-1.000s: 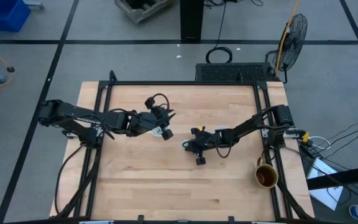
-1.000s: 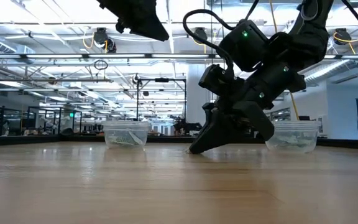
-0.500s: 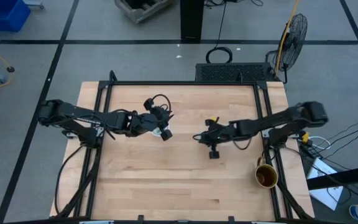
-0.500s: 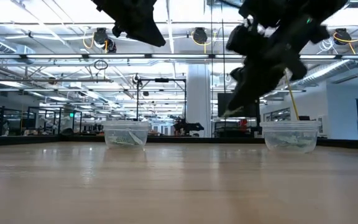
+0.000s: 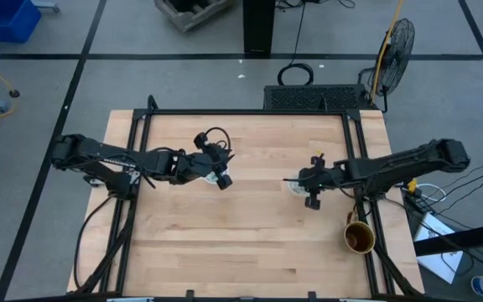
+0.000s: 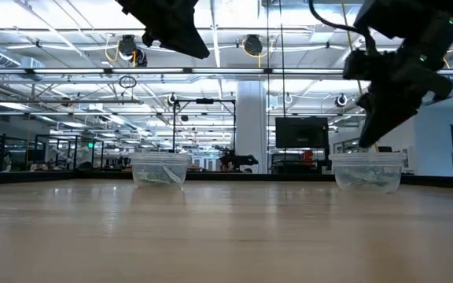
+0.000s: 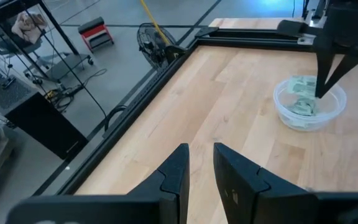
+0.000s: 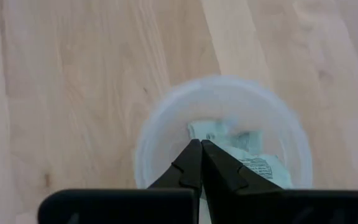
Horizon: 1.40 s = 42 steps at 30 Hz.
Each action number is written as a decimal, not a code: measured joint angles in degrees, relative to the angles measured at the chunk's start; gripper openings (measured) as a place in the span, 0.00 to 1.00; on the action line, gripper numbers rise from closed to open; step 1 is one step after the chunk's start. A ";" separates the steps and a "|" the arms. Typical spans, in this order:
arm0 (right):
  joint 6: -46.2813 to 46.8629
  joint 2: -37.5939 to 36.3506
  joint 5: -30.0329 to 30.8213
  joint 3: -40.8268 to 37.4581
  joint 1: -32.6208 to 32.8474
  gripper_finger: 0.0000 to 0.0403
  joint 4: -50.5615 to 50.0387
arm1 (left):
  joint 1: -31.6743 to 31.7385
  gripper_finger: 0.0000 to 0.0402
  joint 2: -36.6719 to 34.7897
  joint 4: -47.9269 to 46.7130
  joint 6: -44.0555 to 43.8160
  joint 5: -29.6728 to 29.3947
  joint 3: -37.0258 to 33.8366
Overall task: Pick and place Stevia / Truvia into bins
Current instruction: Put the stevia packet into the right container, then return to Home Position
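A: From above, what is hard to see?

B: The right gripper (image 5: 294, 183) covers most of its cup (image 5: 295, 186), and the left gripper (image 5: 223, 179) hides much of the other cup.

A: Do other views help?

B: The table-level view shows both: one cup (image 6: 160, 168) under the left arm, one cup (image 6: 367, 170) under the right, each with packets (image 6: 158, 176) inside. The right wrist view looks straight down into the cup (image 8: 219, 134); green-and-white packets (image 8: 252, 160) lie there, with print too small to read.

A: And the fingers?

B: The right fingers (image 8: 191, 165) meet at the tips; whether anything is pinched between them, I cannot tell. The left fingers (image 7: 176, 172) stand slightly apart, empty.
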 joint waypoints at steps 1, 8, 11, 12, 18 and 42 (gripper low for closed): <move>0.51 -0.84 0.04 -1.28 -0.01 0.00 0.63 | 0.00 0.20 0.00 0.03 0.01 -0.01 0.02; 1.46 -5.12 0.04 -8.18 -0.02 0.02 7.59 | 0.00 0.20 0.00 0.20 0.00 -0.01 0.01; 1.32 -5.81 0.04 -9.90 -0.02 0.05 11.76 | 0.00 0.20 0.00 0.45 -0.02 -0.01 0.02; 1.19 -5.89 0.04 -10.35 -0.02 0.07 12.64 | 0.00 0.20 0.00 0.51 0.00 -0.01 0.02; 1.06 -6.59 0.06 -10.54 -0.02 0.15 13.89 | 0.00 0.20 0.00 0.58 0.00 -0.03 0.00; -5.88 -38.37 0.06 -10.49 -0.16 0.15 5.87 | -3.81 0.20 -23.95 -46.88 -26.70 -0.65 0.02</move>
